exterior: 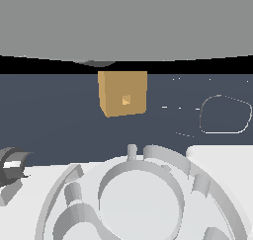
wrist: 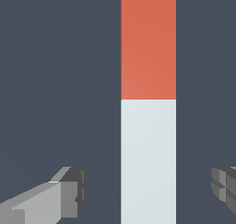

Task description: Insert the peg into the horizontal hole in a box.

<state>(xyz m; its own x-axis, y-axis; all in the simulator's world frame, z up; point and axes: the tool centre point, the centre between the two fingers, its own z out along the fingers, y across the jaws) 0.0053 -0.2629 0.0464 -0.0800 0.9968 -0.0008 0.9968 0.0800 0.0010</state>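
In the wrist view the peg point(wrist: 148, 103) lies on the dark floor, with its orange-red part point(wrist: 148, 43) joined to its white end point(wrist: 148, 158). My gripper point(wrist: 147, 191) is open and straddles the white end, one finger point(wrist: 69, 193) on each side with a clear gap to the bar. The tan box point(exterior: 122, 93) stands at the back of the exterior view, at the far edge of the dark floor. Its small square hole point(exterior: 126, 100) faces the camera. The arm hides the peg in the exterior view, and the box does not show in the wrist view.
The arm's large white and grey body point(exterior: 141, 194) fills the lower half of the exterior view. A faint rounded outline point(exterior: 225, 114) marks the dark floor on the exterior view's right. A grey part point(exterior: 12, 167) shows at the left edge.
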